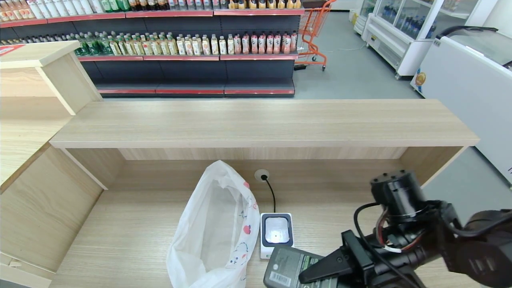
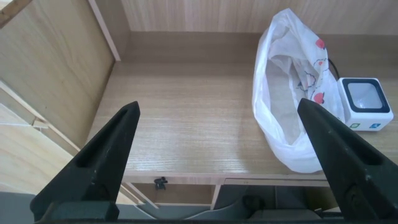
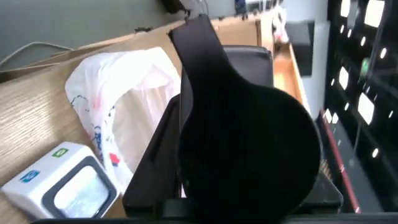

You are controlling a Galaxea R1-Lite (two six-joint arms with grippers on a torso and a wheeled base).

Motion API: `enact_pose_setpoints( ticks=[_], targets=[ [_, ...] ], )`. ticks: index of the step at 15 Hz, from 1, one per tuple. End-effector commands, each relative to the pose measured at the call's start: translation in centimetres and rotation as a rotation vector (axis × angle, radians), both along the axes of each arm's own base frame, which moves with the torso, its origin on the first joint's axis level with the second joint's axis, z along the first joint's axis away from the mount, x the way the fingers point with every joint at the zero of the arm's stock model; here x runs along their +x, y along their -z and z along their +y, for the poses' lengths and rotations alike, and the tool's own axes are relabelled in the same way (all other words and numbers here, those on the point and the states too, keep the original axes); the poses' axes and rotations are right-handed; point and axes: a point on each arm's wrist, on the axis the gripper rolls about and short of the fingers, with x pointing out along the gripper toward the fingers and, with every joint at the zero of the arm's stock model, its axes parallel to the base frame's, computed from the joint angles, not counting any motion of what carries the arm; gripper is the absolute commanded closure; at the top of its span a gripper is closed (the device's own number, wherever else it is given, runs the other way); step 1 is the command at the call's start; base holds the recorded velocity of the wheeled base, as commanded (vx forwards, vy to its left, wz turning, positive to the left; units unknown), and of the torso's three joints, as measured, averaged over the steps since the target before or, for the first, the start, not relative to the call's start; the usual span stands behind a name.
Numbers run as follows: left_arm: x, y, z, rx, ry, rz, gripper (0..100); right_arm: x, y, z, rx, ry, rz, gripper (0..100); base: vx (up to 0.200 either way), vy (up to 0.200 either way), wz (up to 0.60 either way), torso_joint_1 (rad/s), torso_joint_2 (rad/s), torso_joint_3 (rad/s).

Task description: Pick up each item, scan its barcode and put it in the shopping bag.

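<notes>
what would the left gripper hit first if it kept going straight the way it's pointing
Most likely the bare wooden counter top: the open left gripper points down at it. The shopping bag stands to one side of that line and looks clear of it, though depth is hard to judge.

The left gripper (image 2: 219, 106) is held spread above the counter (image 2: 186, 124); the open shopping bag (image 2: 292, 93) is set just left of the scanner (image 2: 364, 102).

Desk (image 1: 132, 236): matt wood grain. Bag (image 1: 216, 236): thin, crinkled white plastic. Scanner (image 1: 276, 234): smooth white plastic, glossy window. My right claw (image 1: 316, 272) is matt black plastic, its packet (image 1: 284, 264) smooth and dark.
</notes>
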Motion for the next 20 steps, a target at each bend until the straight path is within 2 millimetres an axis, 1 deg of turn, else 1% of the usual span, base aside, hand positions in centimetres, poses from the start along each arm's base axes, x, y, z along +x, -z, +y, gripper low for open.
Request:
enact_pose_setpoints(
  ticks=[1, 2, 3, 4, 5, 6, 7, 8, 9, 10, 12, 13, 14, 17, 20],
  targets=[
    [0.0, 0.0, 0.0, 0.000, 0.000, -0.001, 0, -3.8, -7.0, -7.1, 0.131, 0.340, 0.121, 100, 0.000, 0.000, 0.00, 0.000, 0.00, 0.000],
    [0.0, 0.0, 0.0, 0.000, 0.000, -0.001, 0, -4.5, -7.5, -7.9, 0.147, 0.399, 0.212, 100, 0.000, 0.000, 0.00, 0.000, 0.00, 0.000],
    [0.0, 0.0, 0.0, 0.000, 0.001, -0.001, 0, -5.8, -7.6, -8.7, 0.160, 0.481, 0.464, 100, 0.000, 0.000, 0.00, 0.000, 0.00, 0.000],
    [0.0, 0.0, 0.0, 0.000, 0.000, -0.001, 0, -6.6, -7.1, -10.6, 0.200, 0.657, 0.761, 100, 0.000, 0.000, 0.00, 0.000, 0.00, 0.000],
    [0.0, 0.0, 0.0, 0.000, 0.000, -0.001, 0, -6.9, -6.1, -12.0, 0.232, 0.784, 0.970, 100, 0.000, 0.000, 0.00, 0.000, 0.00, 0.000],
    [0.0, 0.0, 0.0, 0.000, 0.000, -0.001, 0, -7.1, -5.2, -12.7, 0.252, 0.871, 1.197, 100, 0.000, 0.000, 0.00, 0.000, 0.00, 0.000],
    [0.0, 0.0, 0.0, 0.000, 0.000, -0.001, 0, -7.5, -4.7, -13.0, 0.270, 0.931, 1.379, 100, 0.000, 0.000, 0.00, 0.000, 0.00, 0.000],
    [0.0, 0.0, 0.0, 0.000, 0.000, -0.001, 0, -8.0, -4.2, -13.2, 0.288, 0.993, 1.507, 100, 0.000, 0.000, 0.00, 0.000, 0.00, 0.000],
    [0.0, 0.0, 0.0, 0.000, 0.000, -0.001, 0, -8.6, -4.0, -13.4, 0.361, 1.105, 1.741, 100, 0.000, 0.000, 0.00, 0.000, 0.00, 0.000],
    [0.0, 0.0, 0.0, 0.000, 0.001, -0.001, 0, -8.8, -4.6, -13.3, 0.439, 1.132, 1.939, 100, 0.000, 0.000, 0.00, 0.000, 0.00, 0.000],
    [0.0, 0.0, 0.0, 0.000, 0.000, -0.001, 0, -8.8, -5.9, -12.5, 0.504, 1.105, 2.250, 100, 0.000, 0.000, 0.00, 0.000, 0.00, 0.000],
    [0.0, 0.0, 0.0, 0.000, 0.000, -0.001, 0, -8.7, -6.4, -12.5, 0.537, 1.095, 2.345, 100, 0.000, 0.000, 0.00, 0.000, 0.00, 0.000],
    [0.0, 0.0, 0.0, 0.000, 0.000, -0.001, 0, -8.7, -6.5, -12.4, 0.545, 1.091, 2.386, 100, 0.000, 0.000, 0.00, 0.000, 0.00, 0.000],
    [0.0, 0.0, 0.0, 0.000, 0.000, -0.001, 0, -8.6, -5.4, -12.4, 0.521, 1.121, 2.430, 100, 0.000, 0.000, 0.00, 0.000, 0.00, 0.000],
    [0.0, 0.0, 0.0, 0.000, 0.000, -0.001, 0, -8.9, -4.6, -12.3, 0.486, 1.135, 2.452, 100, 0.000, 0.000, 0.00, 0.000, 0.00, 0.000]
  ],
)
